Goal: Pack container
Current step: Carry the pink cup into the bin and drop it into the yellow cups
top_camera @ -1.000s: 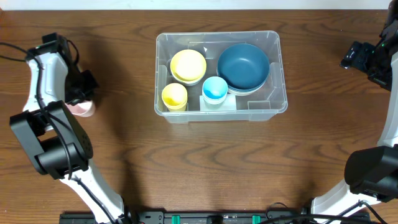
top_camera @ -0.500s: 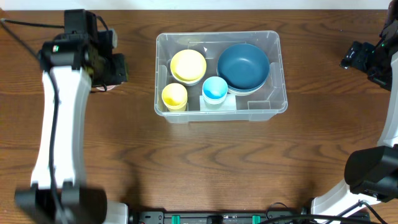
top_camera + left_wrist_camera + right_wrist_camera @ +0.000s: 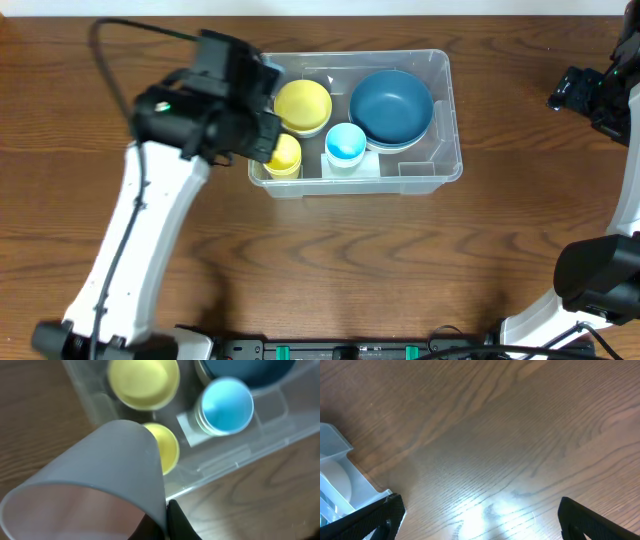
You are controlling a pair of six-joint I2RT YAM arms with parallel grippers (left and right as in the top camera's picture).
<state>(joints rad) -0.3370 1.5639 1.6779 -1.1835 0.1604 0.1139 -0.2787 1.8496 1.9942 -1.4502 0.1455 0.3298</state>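
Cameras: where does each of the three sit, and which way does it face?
Overhead: above the table, facing straight down; container, left arm, right arm.
Left wrist: on the left arm, facing down into the container; left pincer gripping a pale cup.
Right wrist: on the right arm, facing down at bare wood; open right pincer.
Shared: the container, in all three.

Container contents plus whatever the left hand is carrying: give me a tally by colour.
Yellow: 2, yellow bowl and yellow cup
Light blue: 1, light blue cup
Dark blue: 1, dark blue bowl
Pink: 1, pink cup in the left hand
Total: 5
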